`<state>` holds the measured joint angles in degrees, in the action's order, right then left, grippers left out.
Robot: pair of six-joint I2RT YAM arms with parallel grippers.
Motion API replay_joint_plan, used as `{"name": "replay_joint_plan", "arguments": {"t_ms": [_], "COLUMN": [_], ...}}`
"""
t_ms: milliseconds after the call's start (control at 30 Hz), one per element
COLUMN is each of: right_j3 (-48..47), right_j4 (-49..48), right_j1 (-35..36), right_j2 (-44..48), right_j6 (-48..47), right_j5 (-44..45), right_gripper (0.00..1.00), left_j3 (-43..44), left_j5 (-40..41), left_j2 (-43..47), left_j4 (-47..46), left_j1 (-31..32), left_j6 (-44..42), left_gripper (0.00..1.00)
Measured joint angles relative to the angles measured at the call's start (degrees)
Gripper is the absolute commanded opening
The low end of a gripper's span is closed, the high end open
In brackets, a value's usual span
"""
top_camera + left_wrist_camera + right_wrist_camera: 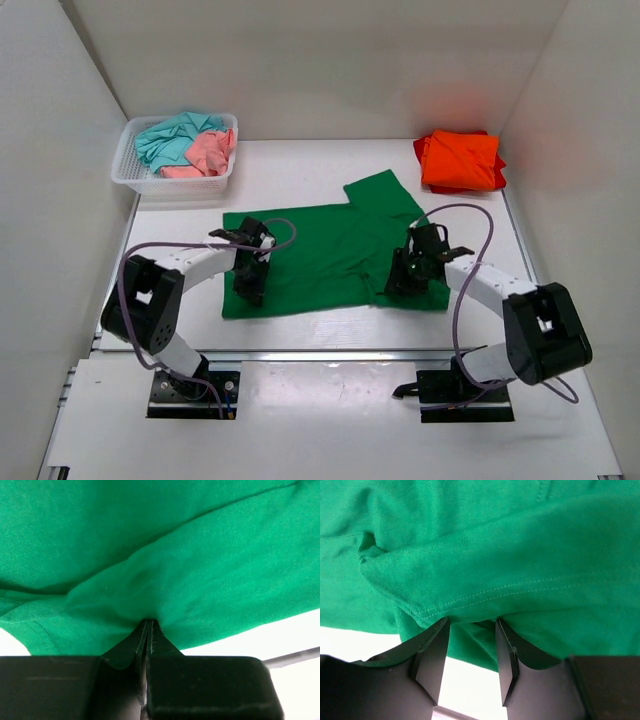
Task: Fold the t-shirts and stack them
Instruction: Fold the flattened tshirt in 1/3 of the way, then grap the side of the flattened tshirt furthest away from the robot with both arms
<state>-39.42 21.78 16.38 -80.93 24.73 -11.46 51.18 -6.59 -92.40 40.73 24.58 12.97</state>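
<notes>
A: White table (300, 170), white walls (300, 60). What have the jaws got?

B: Pressed together, the left gripper (148, 623) pinches a fold of the green t-shirt (330, 250). The right gripper (472, 622) stands spread, with the hem across its 2 tips.

A: Around them?

B: The green t-shirt lies flat mid-table. The basket (170, 186) at far left holds the teal shirt (168, 140) and the pink shirt (210, 152). The orange shirt (460, 160) sits far right, well apart.

Bare table (330, 165) between basket (128, 178) and orange shirt (462, 160)
</notes>
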Motion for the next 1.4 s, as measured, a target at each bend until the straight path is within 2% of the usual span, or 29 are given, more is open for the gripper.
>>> {"name": "replay_joint_plan", "arguments": {"t_ms": [133, 233, 333, 400, 433, 567, 600, 700, 733, 933, 1100, 1400], "right_j3": [5.33, 10.25, 12.04, 10.91, 9.38, -1.05, -3.78, -11.96, -14.53, -28.87, -39.98, -54.95], "right_j4": [0.24, 1.77, 7.39, 10.4, 12.07, 15.13, 14.88, 13.92, 13.57, 12.94, 13.33, 14.73], "right_j1": [5.46, 6.05, 4.96, 3.82, 3.19, -0.33, -1.7, -5.86, -7.13, -11.65, -13.35, -15.69], "right_j2": [6.27, 13.42, 20.0, 22.47, 23.04, 22.67, 21.79, 15.69, 12.31, -10.25, -23.19, -36.44], "right_j6": [3.56, 6.4, 7.89, 8.07, 7.96, 5.9, 4.96, 1.46, -0.07, -7.82, -11.8, -14.73], "right_j5": [-0.61, -1.53, -1.57, -2.05, -2.19, -3.82, -4.63, -5.49, -5.51, -3.04, -0.52, 1.99], "right_gripper": [0.39, 0.39, 0.38, 0.4, 0.39, 0.43, 0.45, 0.51, 0.52, 0.55, 0.56, 0.57], "left_j3": [-3.5, -3.65, -3.43, -2.16, -0.74, 5.57, 6.91, 10.27, 11.34, 17.07, 22.71, 31.93], "left_j5": [0.07, -0.13, -0.33, -0.26, -0.26, -0.33, -0.2, 0.94, 1.66, 4.46, 6.19, 7.32], "left_j2": [4.57, 7.69, 12.74, 15.45, 16.2, 16.26, 15.89, 12.7, 10.82, -3.26, -12.59, -21.84], "left_j4": [5.05, 8.57, 11.5, 13.33, 14.1, 14.23, 13.84, 11.45, 10.56, 2.84, -2.69, -8.46], "left_j1": [0.57, 0.07, -2.78, -5.95, -7.5, -11.63, -12.31, -13.79, -14.29, -19.28, -23.04, -23.45], "left_j6": [0.52, 0.39, -0.68, -1.57, -2.16, -3.78, -4.22, -5.16, -5.46, -5.95, -4.81, -2.4], "left_gripper": [0.05, 0.1, 0.18, 0.25, 0.26, 0.33, 0.4, 0.43, 0.46, 0.53, 0.55, 0.56]}}
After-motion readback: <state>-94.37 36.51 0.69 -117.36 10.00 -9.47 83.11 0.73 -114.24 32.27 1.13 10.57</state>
